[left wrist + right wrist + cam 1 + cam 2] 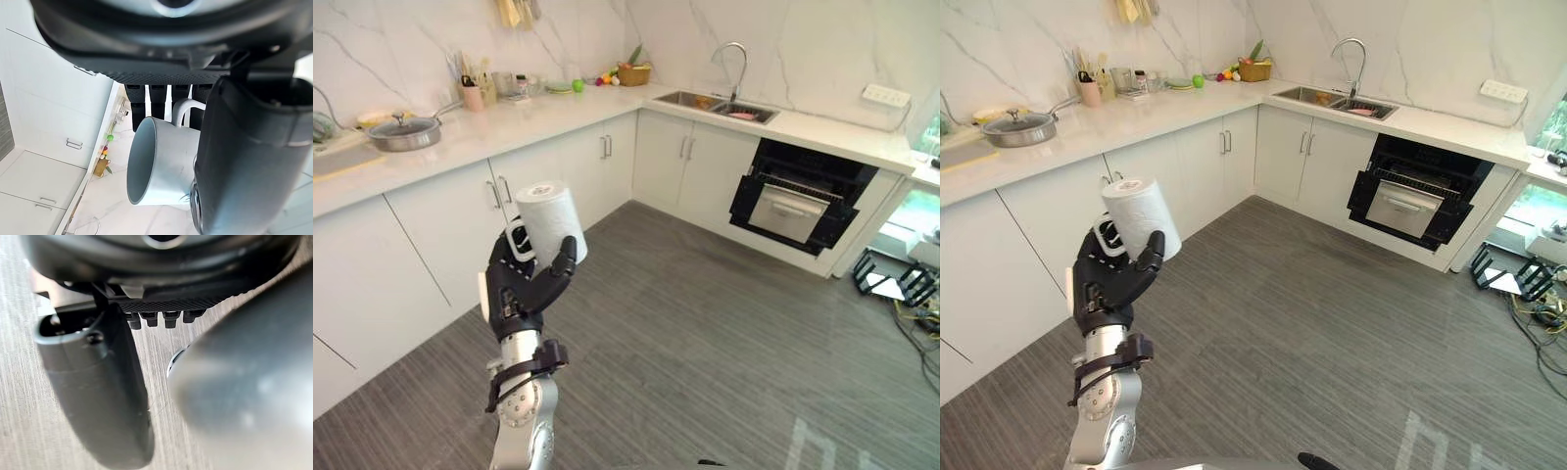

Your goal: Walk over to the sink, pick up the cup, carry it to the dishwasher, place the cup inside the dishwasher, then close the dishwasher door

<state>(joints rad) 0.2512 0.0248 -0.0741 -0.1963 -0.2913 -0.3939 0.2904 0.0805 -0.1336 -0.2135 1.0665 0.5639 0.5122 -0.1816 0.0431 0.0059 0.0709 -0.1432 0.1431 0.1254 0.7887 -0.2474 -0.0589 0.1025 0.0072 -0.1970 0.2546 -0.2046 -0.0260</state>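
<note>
Right hand [93, 396] hangs low over the grey floor [19, 382], fingers [157, 318] loose and straight with nothing in them. Left hand [524, 286] is raised out front, clamped on the white cup [551, 220]. Its fingers [154, 100] wrap one side by the handle and the thumb [244, 161] presses the other. Further back along the far wall, the dishwasher [798, 196] shows a dark opening under the counter [822, 132], with the sink [715, 105] just beside it.

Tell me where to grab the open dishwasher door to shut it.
Take the dishwasher door by its free outer edge, from the front: it tilts outward below the counter, so fingers under that edge could probably swing it up.
</note>
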